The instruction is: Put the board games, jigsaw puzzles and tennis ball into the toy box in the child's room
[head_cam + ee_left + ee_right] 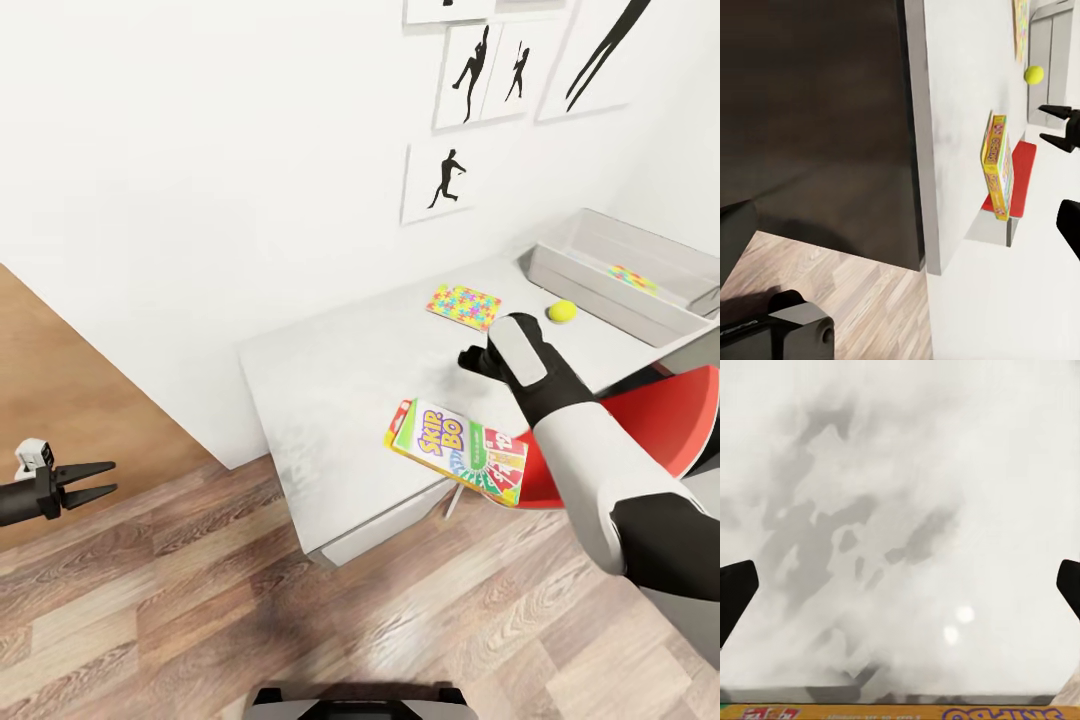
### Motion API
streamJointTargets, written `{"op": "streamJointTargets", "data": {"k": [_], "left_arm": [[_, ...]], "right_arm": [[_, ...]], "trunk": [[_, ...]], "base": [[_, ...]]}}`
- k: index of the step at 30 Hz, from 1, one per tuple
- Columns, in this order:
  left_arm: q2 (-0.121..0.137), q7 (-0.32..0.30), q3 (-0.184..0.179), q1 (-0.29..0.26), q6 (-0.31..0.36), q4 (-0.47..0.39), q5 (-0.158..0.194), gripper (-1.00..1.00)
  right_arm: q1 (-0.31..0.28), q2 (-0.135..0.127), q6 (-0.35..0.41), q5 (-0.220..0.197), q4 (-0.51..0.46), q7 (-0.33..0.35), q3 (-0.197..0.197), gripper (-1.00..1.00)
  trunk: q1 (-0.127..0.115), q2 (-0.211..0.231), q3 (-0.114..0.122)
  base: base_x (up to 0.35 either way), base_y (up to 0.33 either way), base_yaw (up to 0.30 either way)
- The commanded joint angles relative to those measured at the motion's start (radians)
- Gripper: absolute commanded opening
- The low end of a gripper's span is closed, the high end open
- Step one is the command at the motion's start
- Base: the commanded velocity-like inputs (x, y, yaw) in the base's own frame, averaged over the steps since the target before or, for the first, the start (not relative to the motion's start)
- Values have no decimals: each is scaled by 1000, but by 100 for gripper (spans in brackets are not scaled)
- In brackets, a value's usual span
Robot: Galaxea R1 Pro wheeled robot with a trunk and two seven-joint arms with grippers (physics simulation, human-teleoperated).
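The Skip-Bo board game (455,450) lies flat at the table's (330,390) front edge, partly overhanging; its side also shows in the left wrist view (997,165). My right gripper (468,360) hovers open above the bare table top just beyond this box, with nothing between its fingers (735,596). One jigsaw puzzle (463,305) lies further back, and the tennis ball (562,311) rests beside the toy box (590,285). A second jigsaw puzzle (633,278) lies inside that box. My left gripper (112,477) is open and empty, out over the floor far to the left.
A red chair (680,410) is tucked at the table's front under my right arm. The white wall with black silhouette pictures (447,178) backs the table. Wood-plank floor (300,620) spreads in front, with my base (355,700) at the bottom edge.
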Motion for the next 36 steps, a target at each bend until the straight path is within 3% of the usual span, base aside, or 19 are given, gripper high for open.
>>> {"op": "streamJointTargets", "data": {"k": [1,7,12,19,36], "left_arm": [[0,-4,0,-1,11,0,-1,100],[0,-4,0,-1,11,0,-1,100],[0,-4,0,0,11,0,-2,100],[0,-4,0,-1,11,0,-2,100],[1,-4,1,-1,10,0,0,100]], "right_arm": [[-3,-1,3,-10,-3,-9,5,100],[-11,-1,19,-15,-67,-10,5,100],[-11,-1,105,-21,-155,-8,-3,100],[-2,-2,195,-38,-308,-9,-65,100],[4,9,213,-74,-352,1,-85,100]], "trunk": [[1,-2,-1],[1,-2,-1],[1,-2,-1],[1,-2,-1],[1,-2,-1]], "base": [[0,0,0],[0,0,0],[0,0,0],[-43,0,0],[-8,0,0]]}}
